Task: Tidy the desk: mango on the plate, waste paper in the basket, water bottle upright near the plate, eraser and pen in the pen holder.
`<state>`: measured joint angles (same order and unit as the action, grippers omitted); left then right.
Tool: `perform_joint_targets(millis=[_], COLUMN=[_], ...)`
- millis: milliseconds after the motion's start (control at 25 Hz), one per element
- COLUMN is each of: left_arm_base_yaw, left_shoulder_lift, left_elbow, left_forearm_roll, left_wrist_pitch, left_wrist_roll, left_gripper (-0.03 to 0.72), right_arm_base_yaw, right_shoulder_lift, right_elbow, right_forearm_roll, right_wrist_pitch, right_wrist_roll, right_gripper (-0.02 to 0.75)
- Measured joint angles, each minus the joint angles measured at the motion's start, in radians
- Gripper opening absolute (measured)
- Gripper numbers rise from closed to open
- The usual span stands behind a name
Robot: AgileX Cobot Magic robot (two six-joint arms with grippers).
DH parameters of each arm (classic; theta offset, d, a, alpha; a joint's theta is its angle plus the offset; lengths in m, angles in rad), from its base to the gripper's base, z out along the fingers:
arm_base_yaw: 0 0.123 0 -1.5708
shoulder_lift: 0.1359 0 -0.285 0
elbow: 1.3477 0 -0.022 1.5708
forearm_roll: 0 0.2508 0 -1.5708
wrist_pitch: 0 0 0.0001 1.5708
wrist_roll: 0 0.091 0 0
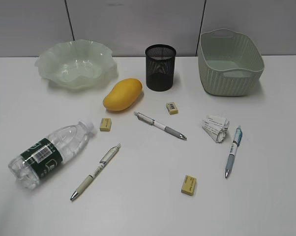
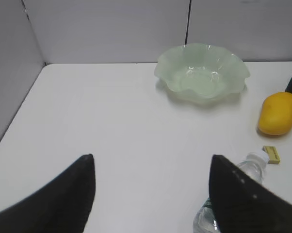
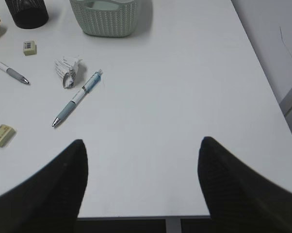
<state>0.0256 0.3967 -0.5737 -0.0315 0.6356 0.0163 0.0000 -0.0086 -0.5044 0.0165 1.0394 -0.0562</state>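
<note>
Mango (image 1: 122, 94) lies on the table (image 1: 266, 196) between the plate (image 1: 75, 64) and the pen holder (image 1: 160, 67), just beside the plate's ruffled rim, so a short lift should settle it. The water bottle (image 1: 52, 153) lies on its side at the near left, cap towards the mango. Waste paper (image 1: 216, 128) sits in front of the basket (image 1: 230, 62), a blue pen (image 1: 233, 150) just beside it. Two more pens and three erasers are scattered mid-table. Nothing looks sorted yet. The left pincer (image 2: 153, 187) hangs with jaws apart above bare table beside the bottle; the right pincer (image 3: 141, 177) is likewise spread and empty over the near right edge.
</note>
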Motion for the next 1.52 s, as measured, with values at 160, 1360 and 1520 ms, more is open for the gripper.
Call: perform_joint_targets(millis=[160,1360,1520], left_arm_base_yaw=[-0.007,-0.405,-0.427], left_shoulder_lift=[0.183,1.608,1.726], left_elbow=[0.000,-1.071,-1.174], left_forearm_roll=[-0.014,-0.160,-0.169], left_wrist_pitch=[-0.099,0.273,0.272], left_wrist_roll=[0.023,0.266,0.279], left_gripper=[0.552,0.608,0.612], right_arm_base_yaw=[0.000,0.000,0.000], right_shoulder_lift=[0.000,0.000,0.000], right_elbow=[0.000,0.000,0.000], right_forearm_roll=[0.000,0.000,0.000], right_wrist_pitch=[0.000,0.000,0.000], right_wrist_roll=[0.000,0.000,0.000], right_gripper=[0.561,0.561,0.561])
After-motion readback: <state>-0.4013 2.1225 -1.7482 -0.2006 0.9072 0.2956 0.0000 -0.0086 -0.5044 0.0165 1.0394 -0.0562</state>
